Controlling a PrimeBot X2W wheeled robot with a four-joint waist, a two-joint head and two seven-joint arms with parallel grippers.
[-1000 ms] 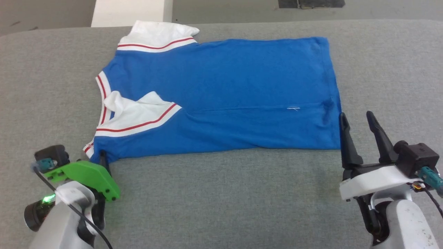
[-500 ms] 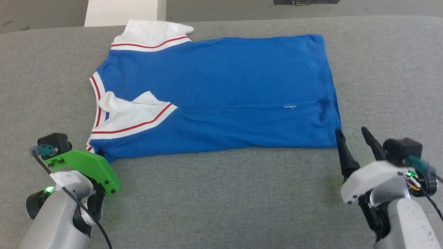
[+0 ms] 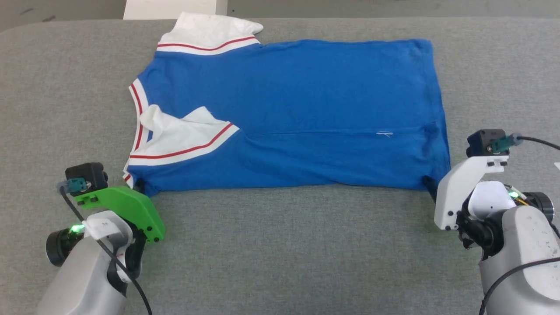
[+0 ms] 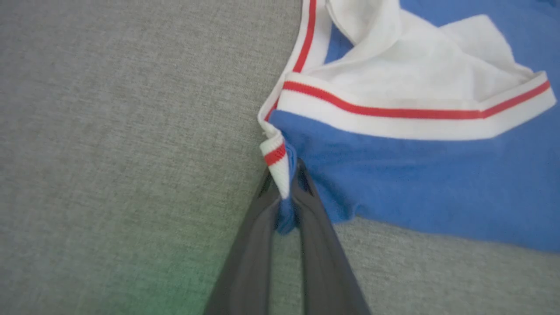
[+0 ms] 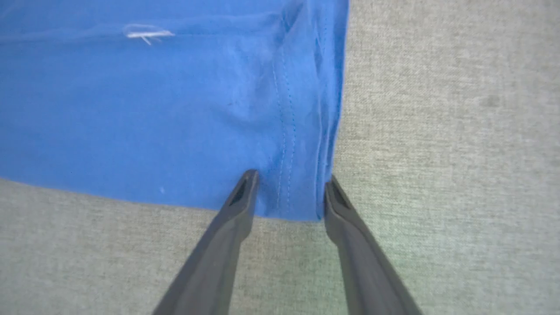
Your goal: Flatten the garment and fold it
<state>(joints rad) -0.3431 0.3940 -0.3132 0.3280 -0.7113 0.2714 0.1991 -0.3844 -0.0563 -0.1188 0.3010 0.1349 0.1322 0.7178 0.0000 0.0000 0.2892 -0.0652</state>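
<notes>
Grey woven cloth [image 3: 280,245] is covering the work surface in the head view, and beyond its far edge a white block [image 3: 175,8] is standing on a dull grey floor [image 3: 350,6]. A green bracket [image 3: 127,208] is hiding most of the left gripper [image 3: 139,189] at the near left corner of the garment [image 3: 306,109]. A white bracket [image 3: 459,188] is hiding most of the right gripper [image 3: 431,184] at the near right corner. The garment is lying spread across the far half of the cloth, with its bright blue body stretching to the hem at the right and its red-striped white trim at the left. One white sleeve [image 3: 210,33] is pointing away from the robot; the other is lying folded over the blue body, and a long crease is running from it toward the hem.

Left wrist view: the left gripper [image 4: 286,179] is pinching the garment's corner, its two dark fingers pressing together on a bunched fold of white band and blue knit. The rest of the fabric is lying flat on the grey cloth.

Right wrist view: the fingers of the right gripper [image 5: 291,188] are standing apart, straddling the stitched hem corner. Whether their tips are touching the knit cannot be told. A small white thread [image 5: 146,33] is lying on the blue fabric, well beyond the tips.
</notes>
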